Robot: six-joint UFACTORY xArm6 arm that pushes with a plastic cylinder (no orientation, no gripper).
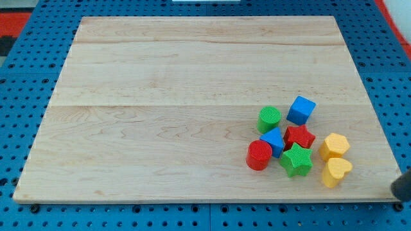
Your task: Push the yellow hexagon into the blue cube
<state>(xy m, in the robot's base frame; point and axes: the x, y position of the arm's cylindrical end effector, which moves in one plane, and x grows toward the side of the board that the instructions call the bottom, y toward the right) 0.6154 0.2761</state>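
Yellow hexagon [334, 145] at the wooden board's [160, 96] lower right, directly above a yellow heart [336, 172]. Blue cube [301, 110] at its ten o'clock, apart, bare board between. Dark rod [402, 186] at the view's right edge, four o'clock of the hexagon; tip's end not distinguishable. No fingers on this rig.

board [160, 115]: pale smooth wood; yellow hexagon [334, 145]: ridged matt plastic
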